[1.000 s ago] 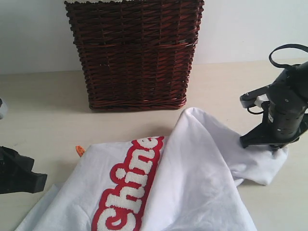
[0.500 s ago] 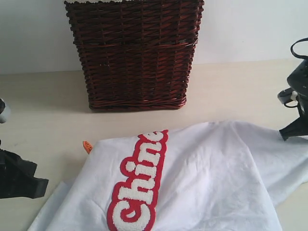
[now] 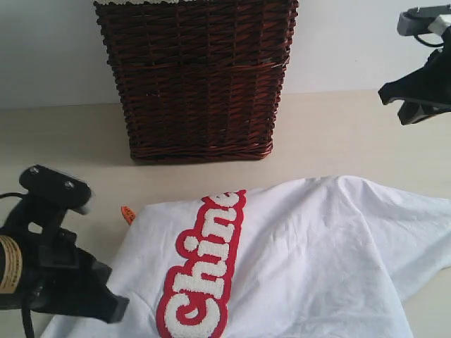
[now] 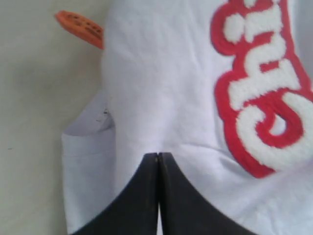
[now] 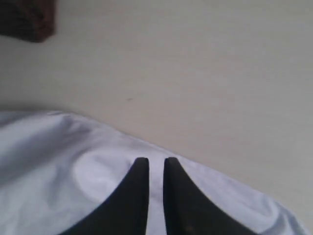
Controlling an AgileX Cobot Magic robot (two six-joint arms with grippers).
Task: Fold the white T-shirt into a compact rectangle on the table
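The white T-shirt (image 3: 296, 253) lies spread on the table (image 3: 63, 155), front side up, with its red-outlined fuzzy word strip (image 3: 204, 274) running toward the near edge. A small orange tag (image 3: 127, 213) pokes out at its far left corner. My left gripper (image 3: 116, 308) sits low at the shirt's left edge; in the left wrist view the left gripper (image 4: 158, 155) is shut, tips together over white cloth (image 4: 161, 98) beside the lettering (image 4: 264, 107). My right gripper (image 3: 405, 105) hangs high at the far right, clear of the shirt. Its jaws (image 5: 156, 160) stand slightly apart, holding nothing, above the shirt's edge (image 5: 49, 166).
A dark brown wicker basket (image 3: 197, 77) stands at the back middle, just behind the shirt, against a white wall. Bare tabletop (image 5: 195, 73) stretches to the left and right of the basket. The shirt's right sleeve runs off the right edge of the exterior view.
My right gripper pulled the shirt's right side out flat, let it go and rose up and away. My left arm moved inward to the shirt's left edge.
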